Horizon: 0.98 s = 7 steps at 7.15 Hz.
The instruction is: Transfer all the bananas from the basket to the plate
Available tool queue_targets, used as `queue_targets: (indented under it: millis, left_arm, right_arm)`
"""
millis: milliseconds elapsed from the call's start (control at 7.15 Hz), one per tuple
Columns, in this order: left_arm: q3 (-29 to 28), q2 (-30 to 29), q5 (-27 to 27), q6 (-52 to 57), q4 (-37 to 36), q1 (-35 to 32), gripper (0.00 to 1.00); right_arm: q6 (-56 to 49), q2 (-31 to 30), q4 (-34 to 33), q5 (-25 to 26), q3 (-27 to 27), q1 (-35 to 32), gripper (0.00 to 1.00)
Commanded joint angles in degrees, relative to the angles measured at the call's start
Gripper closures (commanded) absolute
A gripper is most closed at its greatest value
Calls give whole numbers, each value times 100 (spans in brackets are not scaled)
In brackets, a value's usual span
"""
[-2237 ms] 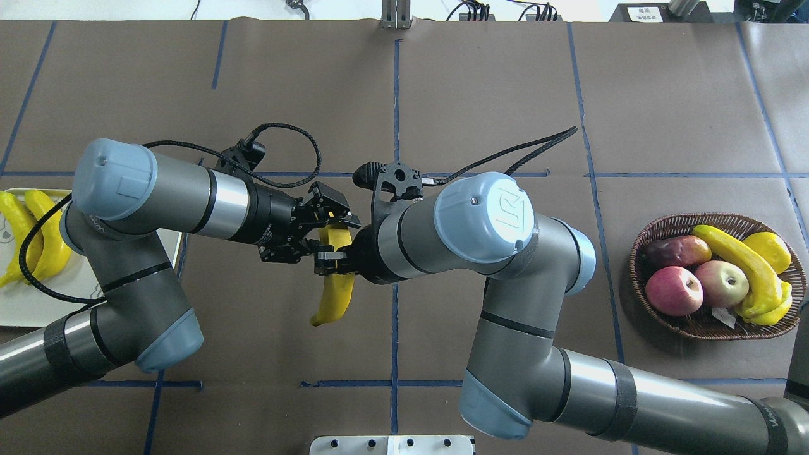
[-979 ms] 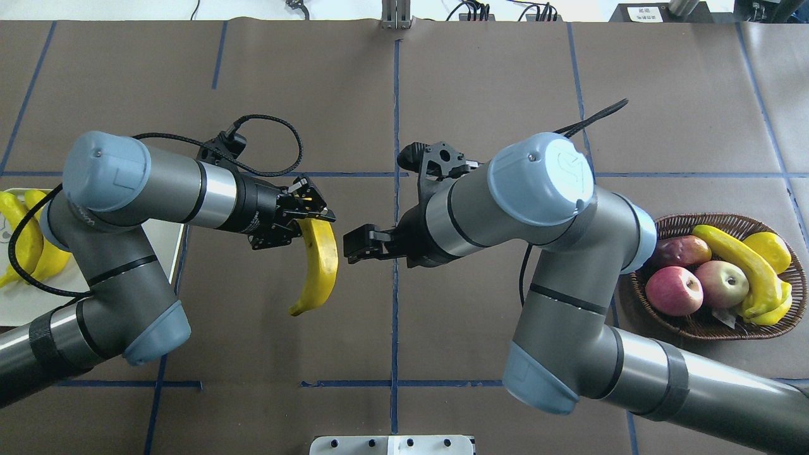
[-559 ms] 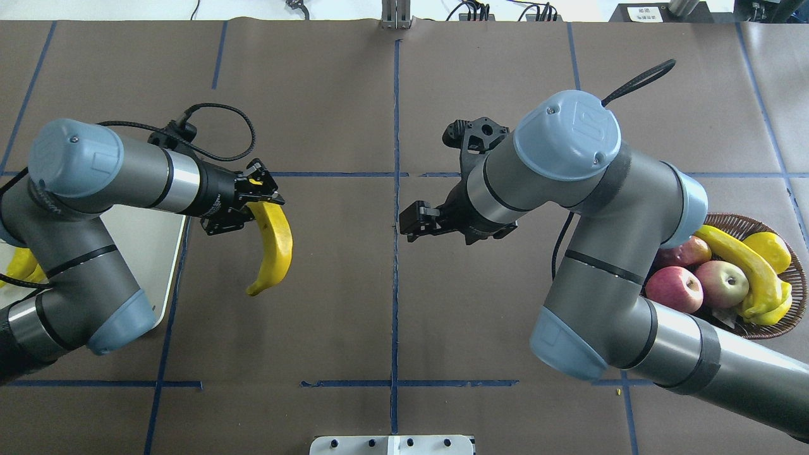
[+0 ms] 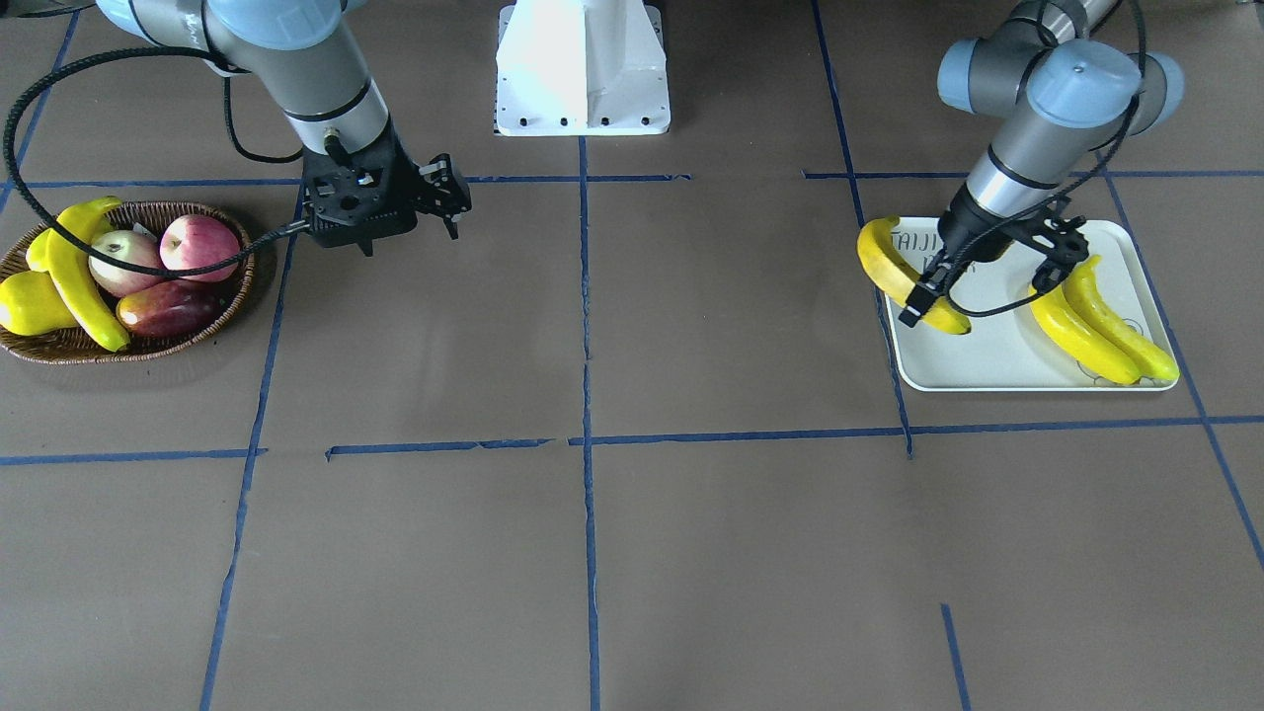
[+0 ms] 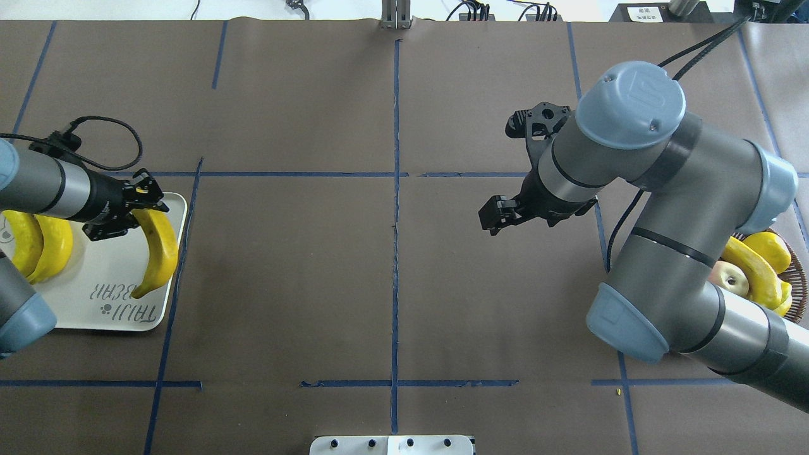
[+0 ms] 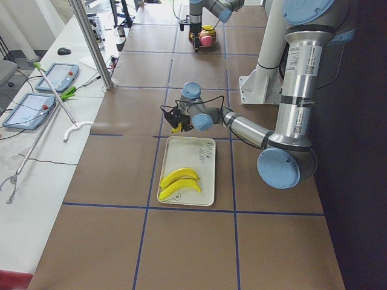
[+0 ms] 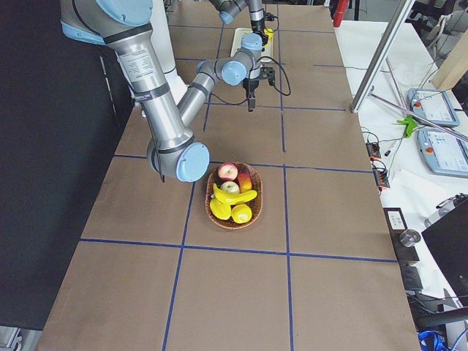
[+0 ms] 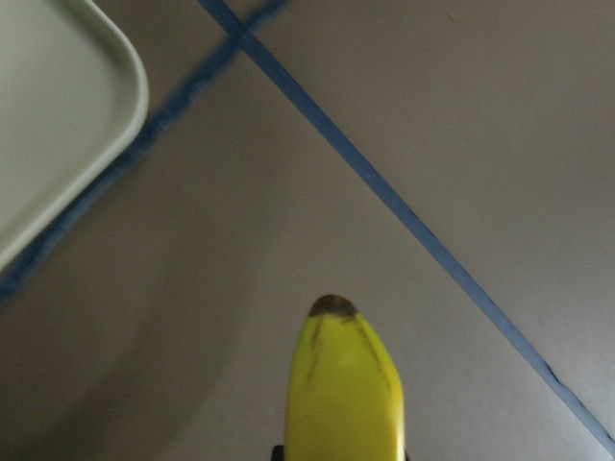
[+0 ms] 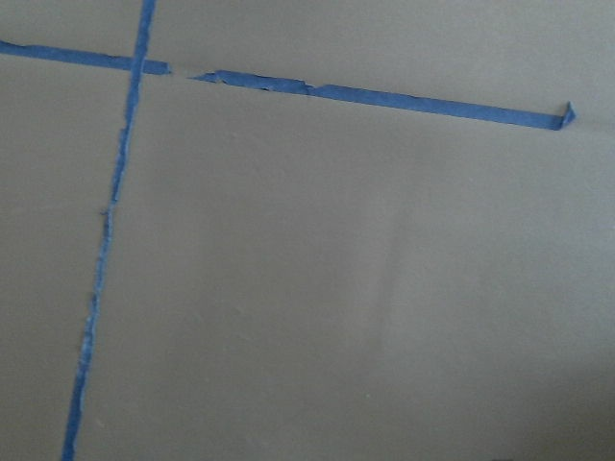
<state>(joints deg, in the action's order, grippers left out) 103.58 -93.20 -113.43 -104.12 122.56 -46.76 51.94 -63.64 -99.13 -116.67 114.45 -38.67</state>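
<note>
Now: left gripper [image 5: 136, 212] clamped on held banana [image 5: 163, 246], over plate [image 5: 95, 265] inner rim, long axis along rim, 1 end past it. Your next move likely inward, toward 2 plated bananas [image 5: 38, 243]. Right gripper [image 5: 496, 215] spread, empty, nearer basket [image 4: 128, 353]; 1 last banana [image 4: 84, 291] there.

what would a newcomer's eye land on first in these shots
The bright yellow banana clamped in the left gripper over the inner edge of the white plate, where two bananas already lie. Then the basket at the table's other end, apples and one long banana in it, with the right gripper open and empty nearby.
</note>
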Motion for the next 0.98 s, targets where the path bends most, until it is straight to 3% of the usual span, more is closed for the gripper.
queue_targets:
  millis: [0,140,419,559,699,839]
  left_arm:
    - [-318,293,57,453,-4,-341,100]
    - [-521,293,67,463,22,-464,98]
    - [-820,302,574,463,40,-466,88]
    - [-908,302,620,489,75,-466,75]
    - [-909,372,620,785,84,-474,58]
    - [-901,416,655,1014,84,-483,6]
  right_arm:
    - [-201,-167,-54,-13,183,-53,0]
    - [-201,-167,-54,-13,218,-53,0]
    - [-201,-141,-45,-22,227,-44,0]
    - [-201,-140,-45,-22,236,-44,0]
    - [-193,-158,-45,-22,262,-44,0]
    - [-193,-184,-45,-22,306,-44,0]
